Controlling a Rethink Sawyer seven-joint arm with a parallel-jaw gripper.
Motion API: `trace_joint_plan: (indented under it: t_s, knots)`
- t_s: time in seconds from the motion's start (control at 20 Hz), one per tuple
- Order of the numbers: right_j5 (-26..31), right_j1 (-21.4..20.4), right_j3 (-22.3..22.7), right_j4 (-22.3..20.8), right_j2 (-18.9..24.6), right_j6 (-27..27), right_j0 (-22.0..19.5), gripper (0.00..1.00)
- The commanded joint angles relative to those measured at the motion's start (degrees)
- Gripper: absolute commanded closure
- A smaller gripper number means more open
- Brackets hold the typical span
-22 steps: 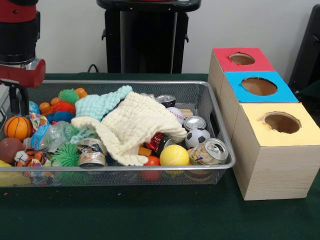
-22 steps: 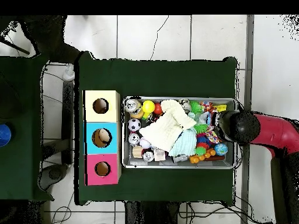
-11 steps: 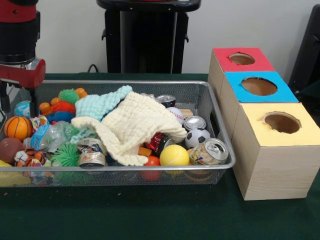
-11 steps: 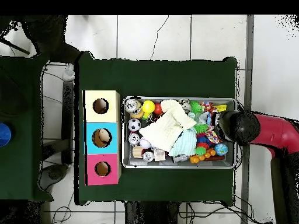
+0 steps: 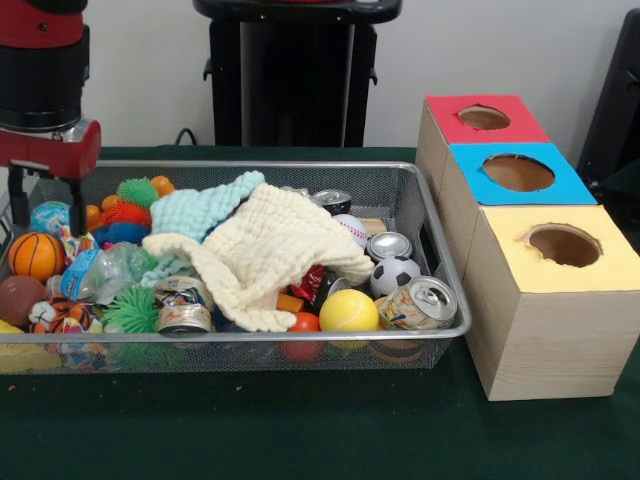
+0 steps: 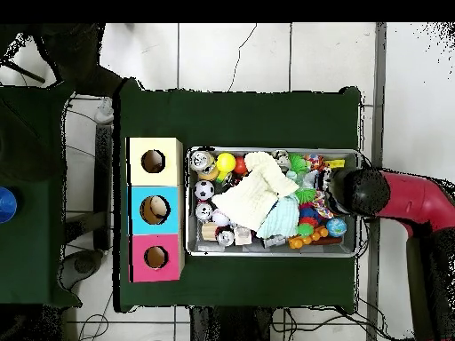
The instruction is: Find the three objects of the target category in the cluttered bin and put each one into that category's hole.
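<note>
Three boxes (image 5: pixel 520 230) stand beside the bin's (image 5: pixel 300 345) end. A cream cloth (image 5: pixel 275 250) covers the bin's middle; cans (image 5: pixel 420 303) and balls (image 5: pixel 348 311) lie near the boxes. The gripper (image 5: pixel 45 205) hangs over the opposite end, fingers spread.

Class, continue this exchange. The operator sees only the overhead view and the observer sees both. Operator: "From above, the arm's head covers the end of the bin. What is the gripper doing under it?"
Observer: The gripper hangs over that end of the bin with its fingers spread apart.
Operator: Is anything between them?
Observer: No, a pale blue ball lies behind them in the bin.
Operator: What else is my view hiding there?
Observer: An orange basketball lies beside that ball, just below it in the front view.
</note>
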Motion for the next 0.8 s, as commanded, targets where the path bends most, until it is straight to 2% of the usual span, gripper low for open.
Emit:
trace_joint_plan:
  t_s: [0.05,0.3,0.65,0.8]
  knots:
    - [1.09,1.0,5.56,0.64,-1.5,2.95,3.78,0.0]
    - [-3.5,2.67,6.12,-0.49,-3.3,5.94,5.9,0.0]
    - [-4.63,4.88,5.65,1.88,-4.1,7.86,6.42,0.0]
    - [-5.4,6.39,5.62,3.49,-3.43,7.5,5.04,0.0]
